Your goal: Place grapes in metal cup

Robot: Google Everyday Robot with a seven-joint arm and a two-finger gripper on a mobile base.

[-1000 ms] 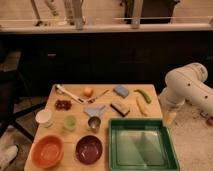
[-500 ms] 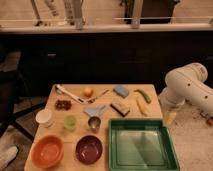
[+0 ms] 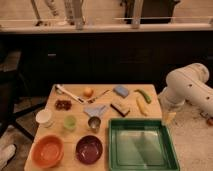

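Note:
The grapes [image 3: 63, 104], a small dark red bunch, lie on the left part of the wooden table [image 3: 155, 111]. The metal cup [image 3: 94, 123] stands upright near the table's middle, right of a pale green cup [image 3: 70, 122] and a white cup [image 3: 44, 117]. My white arm [image 3: 187, 89] hangs at the table's right edge. The gripper [image 3: 168, 118] points down beside that edge, far right of the grapes and the metal cup, with nothing seen in it.
An orange bowl [image 3: 47, 150] and a purple bowl [image 3: 89, 149] sit at the front, with a green tray [image 3: 142, 162] at the front right. An orange fruit [image 3: 88, 92], utensils [image 3: 67, 92], blue cloth [image 3: 95, 110], blue sponge [image 3: 120, 90], brush [image 3: 119, 108], green pepper [image 3: 144, 95] and banana [image 3: 142, 106] lie behind.

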